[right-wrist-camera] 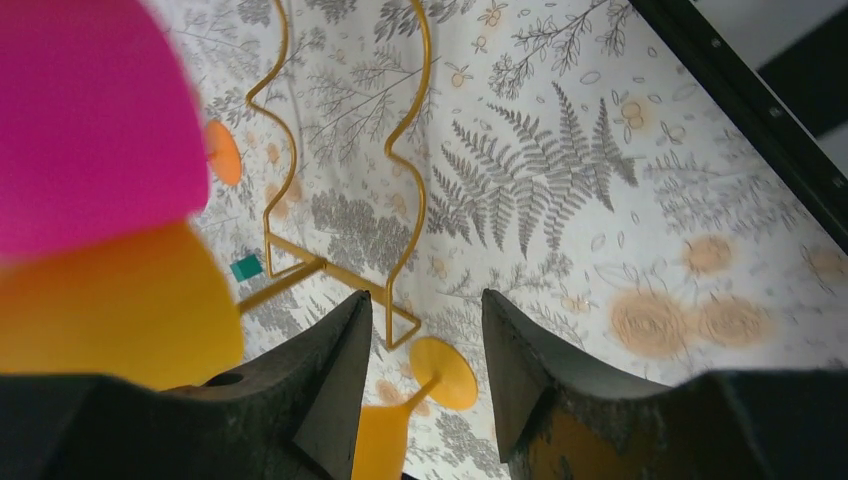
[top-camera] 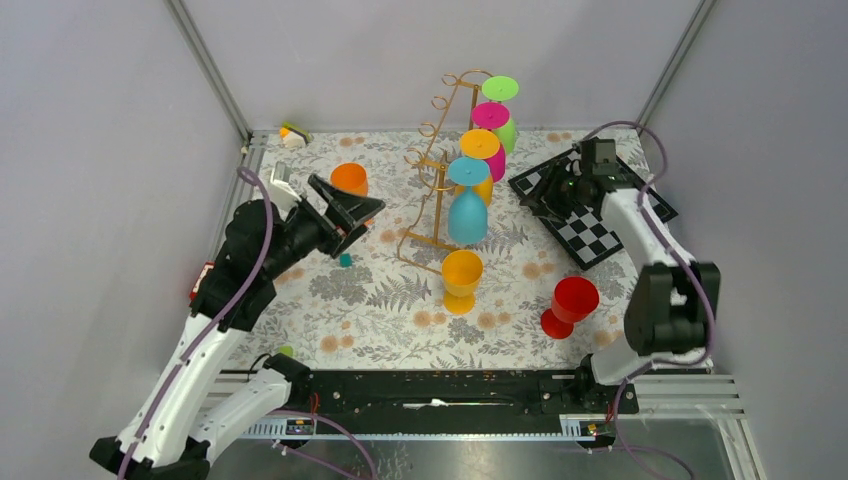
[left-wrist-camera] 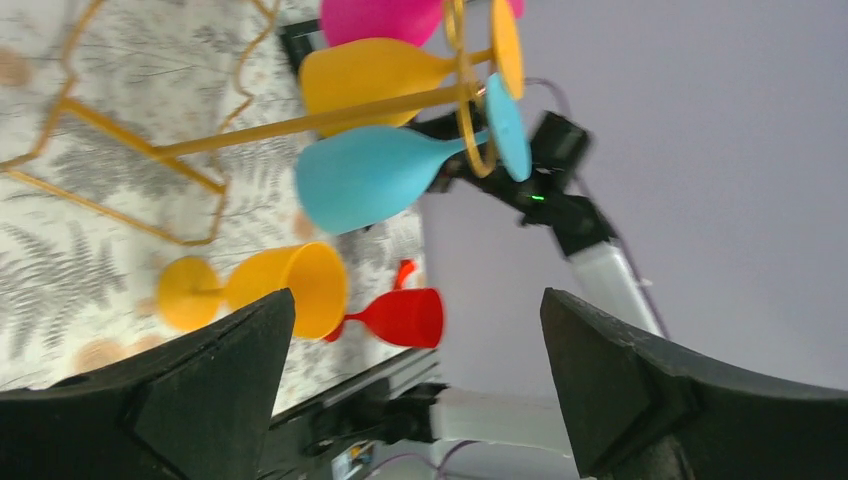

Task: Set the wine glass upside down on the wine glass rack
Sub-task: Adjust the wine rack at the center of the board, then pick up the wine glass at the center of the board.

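Well, our left gripper [top-camera: 358, 222] stood wide, empty; we judged it should pinch the yellow wine glass [top-camera: 461, 272] squarely by its stem.

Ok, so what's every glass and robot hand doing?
Green glass: hanging upside down on the rack.
Pink glass: hanging upside down.
Hung yellow glass: upside down on the rack.
Blue glass: hanging upside down.
Standing yellow glass: upright on the table.
Red glass: upright on the table.
Orange glass: upright on the table.
Left gripper: open, empty.
Right gripper: open, empty.
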Robot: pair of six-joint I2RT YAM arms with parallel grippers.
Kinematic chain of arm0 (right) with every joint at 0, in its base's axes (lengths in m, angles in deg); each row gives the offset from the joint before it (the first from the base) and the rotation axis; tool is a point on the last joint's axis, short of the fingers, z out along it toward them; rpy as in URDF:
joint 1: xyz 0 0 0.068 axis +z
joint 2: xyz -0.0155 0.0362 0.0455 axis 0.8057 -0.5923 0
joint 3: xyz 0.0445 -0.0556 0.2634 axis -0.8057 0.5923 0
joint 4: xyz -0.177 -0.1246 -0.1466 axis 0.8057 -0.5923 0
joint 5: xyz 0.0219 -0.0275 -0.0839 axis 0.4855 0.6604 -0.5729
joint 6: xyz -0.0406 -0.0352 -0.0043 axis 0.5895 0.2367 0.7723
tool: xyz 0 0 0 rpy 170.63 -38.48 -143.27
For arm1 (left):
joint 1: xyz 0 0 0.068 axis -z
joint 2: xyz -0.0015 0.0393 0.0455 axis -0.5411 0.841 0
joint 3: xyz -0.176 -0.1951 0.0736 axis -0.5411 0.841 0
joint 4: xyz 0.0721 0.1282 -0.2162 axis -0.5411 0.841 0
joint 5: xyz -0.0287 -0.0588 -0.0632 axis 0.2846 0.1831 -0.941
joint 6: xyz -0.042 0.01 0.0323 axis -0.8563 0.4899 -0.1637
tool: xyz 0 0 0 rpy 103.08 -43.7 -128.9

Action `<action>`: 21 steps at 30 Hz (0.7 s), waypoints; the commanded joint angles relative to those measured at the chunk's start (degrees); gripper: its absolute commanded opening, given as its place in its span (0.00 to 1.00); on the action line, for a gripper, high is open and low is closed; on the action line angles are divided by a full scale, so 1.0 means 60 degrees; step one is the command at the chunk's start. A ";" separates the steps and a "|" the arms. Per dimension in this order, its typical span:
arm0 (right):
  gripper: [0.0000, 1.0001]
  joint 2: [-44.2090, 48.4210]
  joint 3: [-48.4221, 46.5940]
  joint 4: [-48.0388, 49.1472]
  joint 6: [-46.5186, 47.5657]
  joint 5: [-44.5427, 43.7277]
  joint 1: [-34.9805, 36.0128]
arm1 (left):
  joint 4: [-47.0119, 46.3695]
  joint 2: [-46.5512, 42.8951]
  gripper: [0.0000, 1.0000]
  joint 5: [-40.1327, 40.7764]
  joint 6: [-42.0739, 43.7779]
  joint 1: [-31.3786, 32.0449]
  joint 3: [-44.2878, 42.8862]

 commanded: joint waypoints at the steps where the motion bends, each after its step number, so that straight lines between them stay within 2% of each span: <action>1: 0.52 0.2061 0.1024 -0.0263 0.0701 -0.0552 -0.0052 | 0.2022 -0.0747 0.99 0.0474 0.1857 -0.0121 -0.0292; 10: 0.54 0.5169 0.3269 -0.0892 0.1316 -0.0783 -0.0073 | 0.3710 -0.1330 0.99 0.0151 0.3908 -0.0144 0.0652; 14: 0.54 0.5768 0.3849 -0.1038 0.1289 -0.0614 -0.0095 | 0.4392 -0.1255 0.99 -0.0091 0.4577 -0.0144 0.0799; 21: 0.55 0.6057 0.4133 -0.1639 0.1476 -0.0177 -0.0121 | 0.4765 -0.1202 0.99 0.0439 0.5607 -0.0159 0.1202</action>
